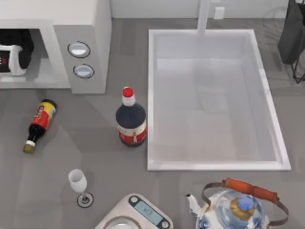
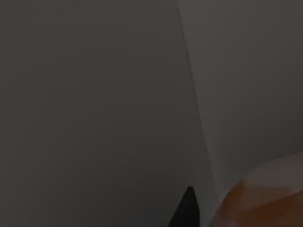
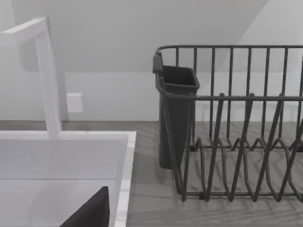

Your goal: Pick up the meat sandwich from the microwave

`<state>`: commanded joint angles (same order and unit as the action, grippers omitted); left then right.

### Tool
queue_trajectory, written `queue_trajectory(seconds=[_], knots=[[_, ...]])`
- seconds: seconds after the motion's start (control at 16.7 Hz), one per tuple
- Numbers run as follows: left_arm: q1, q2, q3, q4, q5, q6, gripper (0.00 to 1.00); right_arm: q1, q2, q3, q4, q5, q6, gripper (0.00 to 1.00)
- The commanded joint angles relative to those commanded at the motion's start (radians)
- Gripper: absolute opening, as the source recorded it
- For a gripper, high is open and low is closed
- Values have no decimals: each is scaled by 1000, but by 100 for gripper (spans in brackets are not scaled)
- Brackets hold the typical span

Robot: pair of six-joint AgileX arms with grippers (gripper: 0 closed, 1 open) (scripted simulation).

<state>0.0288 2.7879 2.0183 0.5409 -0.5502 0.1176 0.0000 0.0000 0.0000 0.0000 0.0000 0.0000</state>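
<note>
The white microwave stands at the table's back left, its two round dials facing the front. My left gripper is reached into the microwave's front cavity. In the left wrist view the cavity is dim, and the orange-brown meat sandwich lies close beside a black part of the gripper. Whether it is touched or held is hidden. The right arm is out of the top view, its wrist camera facing the sink's right rim and the dish rack.
The white sink fills the middle right, with a faucet behind it. A red-capped dark bottle stands by its left rim. A small bottle lies in front of the microwave. A wine glass, scale and teapot line the front. A dish rack sits back right.
</note>
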Motion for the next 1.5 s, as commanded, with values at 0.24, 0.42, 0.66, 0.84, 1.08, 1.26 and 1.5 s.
queue_trajectory(seconds=[0.24, 0.42, 0.66, 0.84, 1.08, 1.26, 1.5], knots=[[-49, -146, -147, -16, 28, -28, 0, 0, 0, 0, 0, 0, 0, 100], [-111, -356, -357, -37, 64, -63, 0, 0, 0, 0, 0, 0, 0, 100], [-213, -718, -720, -70, 122, -121, 0, 0, 0, 0, 0, 0, 0, 100], [-289, -983, -987, -95, 165, -164, 0, 0, 0, 0, 0, 0, 0, 100], [-370, -1230, -1235, -122, 211, -210, 0, 0, 0, 0, 0, 0, 0, 100], [-399, -1306, -1311, -131, 228, -227, 0, 0, 0, 0, 0, 0, 0, 100], [-401, -1310, -1315, -132, 229, -228, 0, 0, 0, 0, 0, 0, 0, 100]])
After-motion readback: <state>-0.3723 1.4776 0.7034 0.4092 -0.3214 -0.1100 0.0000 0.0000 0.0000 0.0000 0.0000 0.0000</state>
